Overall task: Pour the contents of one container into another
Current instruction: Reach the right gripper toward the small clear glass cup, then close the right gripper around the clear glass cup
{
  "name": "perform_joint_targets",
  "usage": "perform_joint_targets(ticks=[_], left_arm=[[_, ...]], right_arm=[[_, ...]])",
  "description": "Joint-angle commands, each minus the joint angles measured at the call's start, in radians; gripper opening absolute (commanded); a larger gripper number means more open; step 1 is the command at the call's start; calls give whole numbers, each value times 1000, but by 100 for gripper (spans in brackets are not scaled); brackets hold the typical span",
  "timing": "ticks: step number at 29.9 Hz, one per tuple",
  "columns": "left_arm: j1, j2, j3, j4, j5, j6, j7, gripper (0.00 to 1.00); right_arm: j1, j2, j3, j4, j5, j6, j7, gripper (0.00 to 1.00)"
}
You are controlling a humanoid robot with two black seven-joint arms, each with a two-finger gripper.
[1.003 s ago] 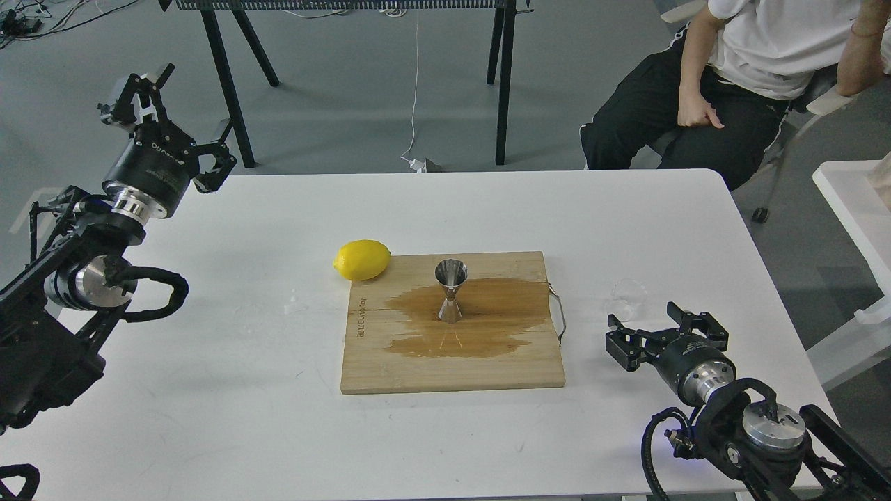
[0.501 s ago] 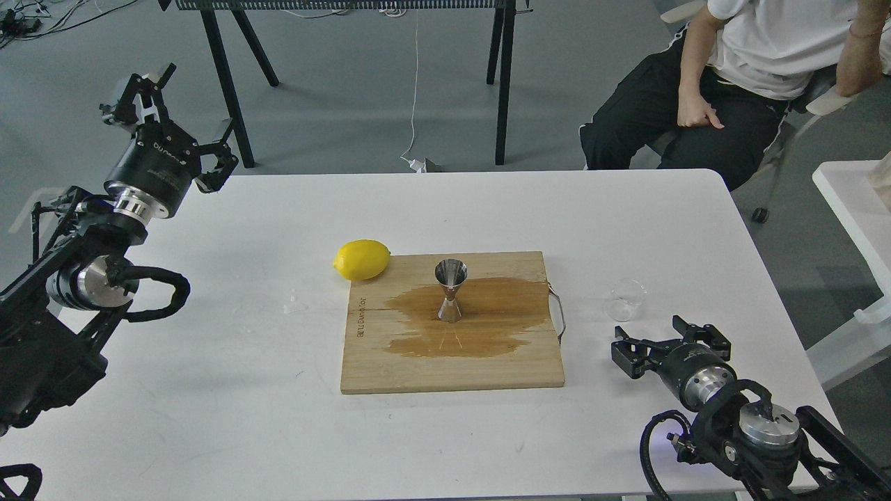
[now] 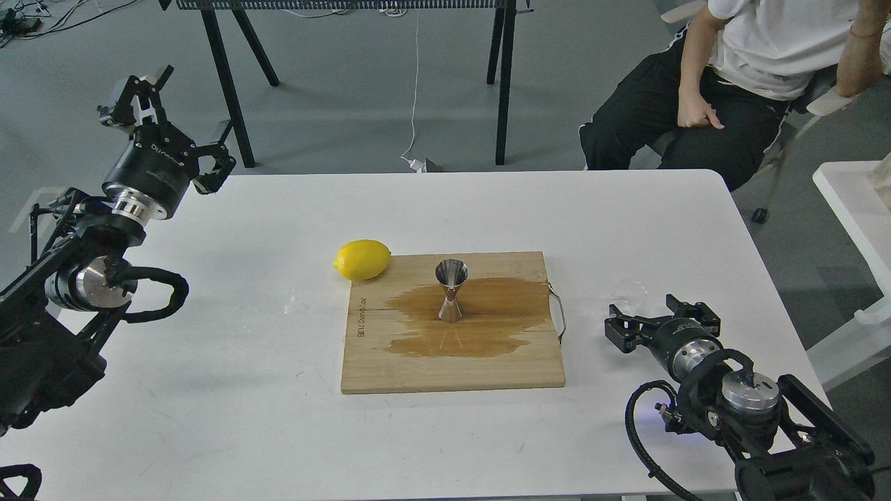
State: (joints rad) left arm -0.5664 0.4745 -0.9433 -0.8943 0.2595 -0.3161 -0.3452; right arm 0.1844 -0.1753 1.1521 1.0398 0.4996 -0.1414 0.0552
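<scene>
The clear glass cup (image 3: pixel 628 291) stands on the white table (image 3: pixel 243 390), to the right of the wooden board (image 3: pixel 452 369). My right gripper (image 3: pixel 649 314) is open just in front of the cup, its fingers spread at the cup's near side, and it hides the cup's lower part. On the board the steel hourglass jigger (image 3: pixel 451 289) stands upright in a dark wet patch (image 3: pixel 480 327). Far off at the table's back left corner, my left gripper (image 3: pixel 174 118) is raised and open, holding nothing.
A yellow lemon (image 3: pixel 362 259) lies against the board's back left corner. A few clear drops (image 3: pixel 295 304) sit on the table left of the board. The board has a metal handle (image 3: pixel 559 313) on its right edge. A seated person (image 3: pixel 738 76) is beyond the table's far right.
My right gripper pulled back slightly, then moved forward to the glass cup, now covering its lower part. The left arm has barely shifted.
</scene>
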Motion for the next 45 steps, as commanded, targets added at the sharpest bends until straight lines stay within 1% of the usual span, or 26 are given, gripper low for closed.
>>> perform_joint_targets(ticks=[1, 10, 16, 20, 29, 30, 35, 39, 45], left_arm=[[-1, 1, 0, 0, 0, 0, 0, 100], [-3, 1, -2, 0, 1, 6, 0, 100], [-3, 0, -2, 0, 1, 11, 0, 100], [-3, 0, -3, 0, 1, 12, 0, 100], [-4, 7, -2, 0, 0, 11, 0, 100], [-4, 7, -3, 0, 0, 11, 0, 100], [-4, 7, -5, 0, 0, 11, 0, 100], [-6, 6, -3, 0, 1, 11, 0, 100], [-10, 7, -3, -2, 1, 11, 0, 100]], right_arm=[[27, 17, 0, -53, -4, 0, -1, 99], [36, 26, -28, -70, -16, 13, -2, 95], [47, 30, -29, -90, -18, 17, -2, 89], [49, 39, -32, -109, -18, 66, -3, 82], [50, 42, -35, -109, -18, 74, -3, 77], [52, 42, -35, -109, -18, 74, -3, 75], [52, 42, -37, -106, -16, 74, -6, 57], [52, 42, -35, -104, -16, 77, -18, 52], [52, 42, -34, -96, -16, 75, -18, 49]])
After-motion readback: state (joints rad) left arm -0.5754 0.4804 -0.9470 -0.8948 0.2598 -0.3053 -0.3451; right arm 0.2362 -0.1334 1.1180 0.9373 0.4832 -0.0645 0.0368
